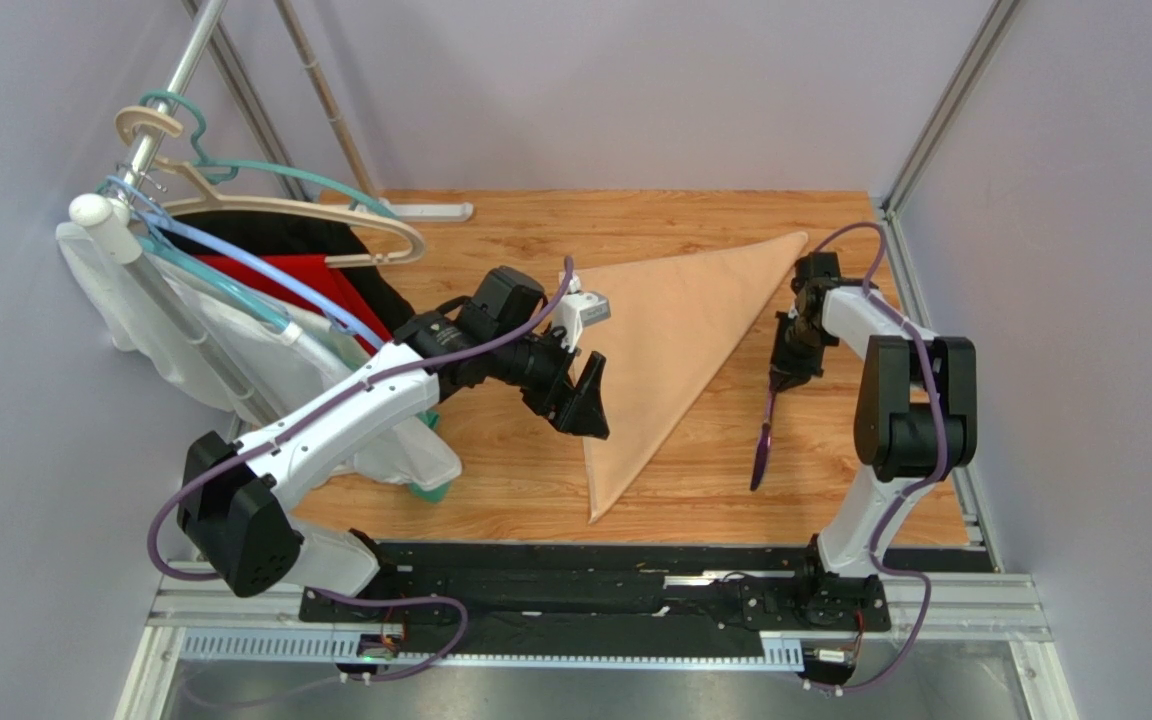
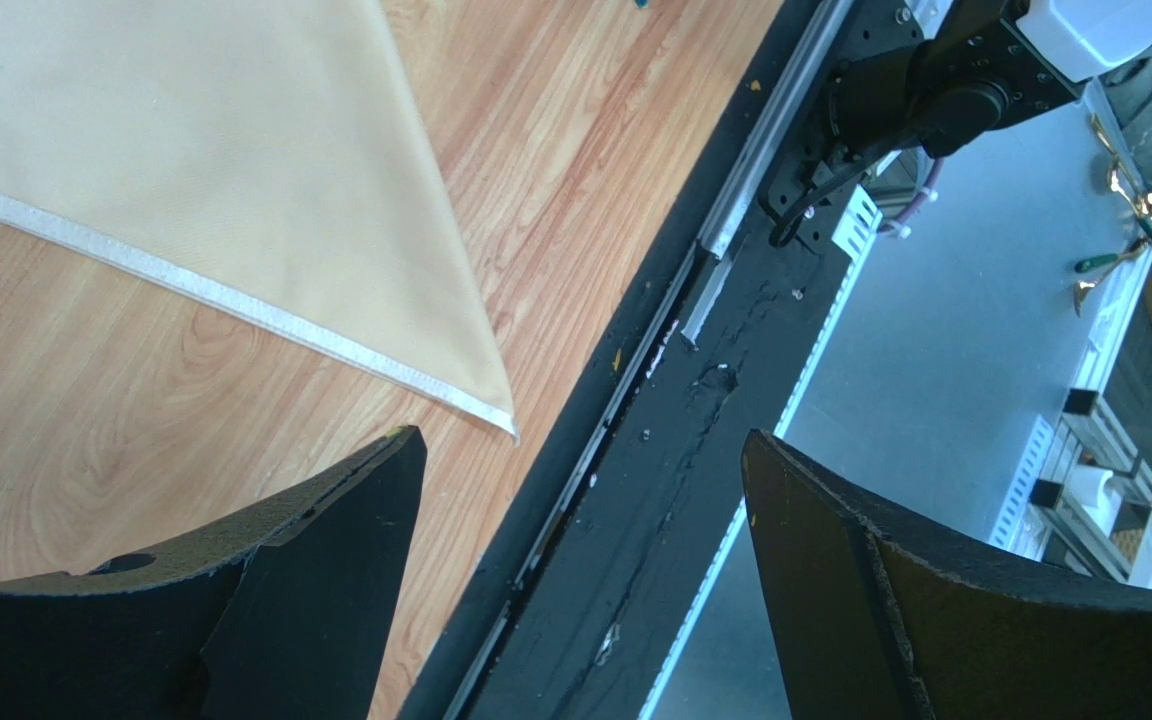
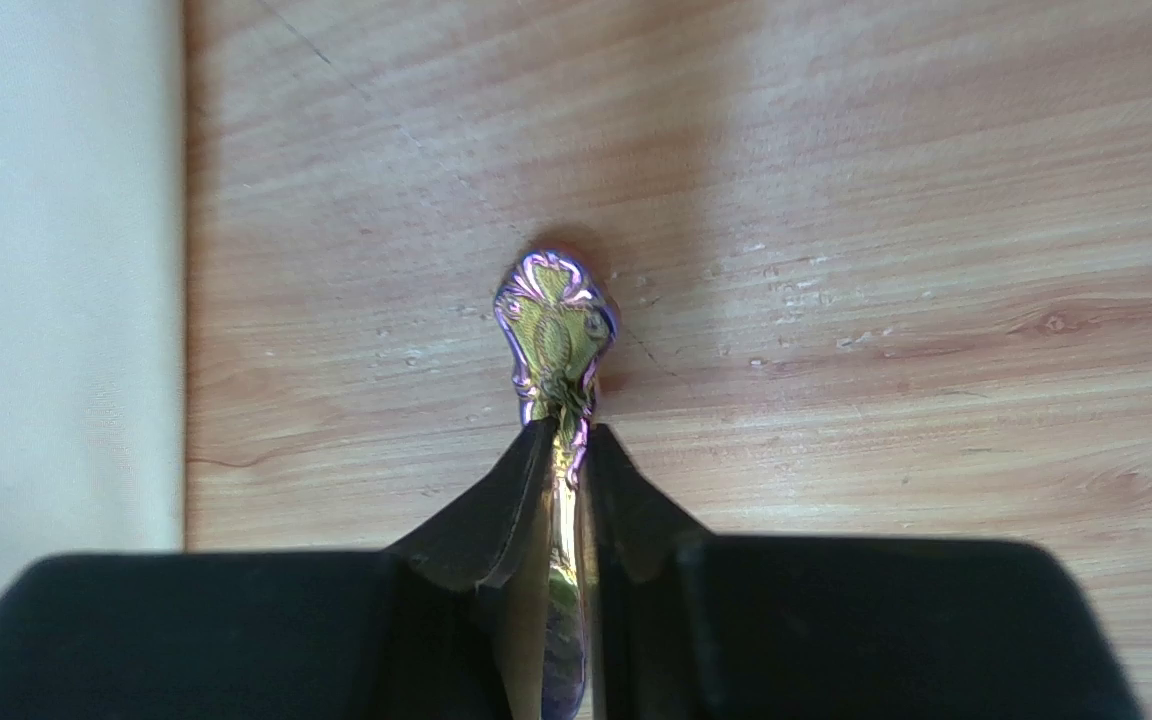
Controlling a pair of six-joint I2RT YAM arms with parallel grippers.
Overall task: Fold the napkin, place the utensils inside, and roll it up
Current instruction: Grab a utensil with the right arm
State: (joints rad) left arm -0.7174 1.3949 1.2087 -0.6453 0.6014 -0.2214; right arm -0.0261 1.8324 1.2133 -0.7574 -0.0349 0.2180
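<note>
Here, the right pincer [image 3: 567, 443] grips a purple utensil [image 3: 554, 323] near its handle end, at 3 o'clock of the folded napkin [image 1: 680, 338]. The left pincer [image 1: 590, 398] stands wide.

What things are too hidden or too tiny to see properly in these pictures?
- The utensil's eating end: right wrist view, hidden between the right gripper's fingers and cut off by the bottom edge; top view, too thin to tell fork, spoon or knife.
- The napkin's full shape: left wrist view, cut off by the top and left edges.
- The napkin's left edge: top view, partly covered by the left gripper.
</note>
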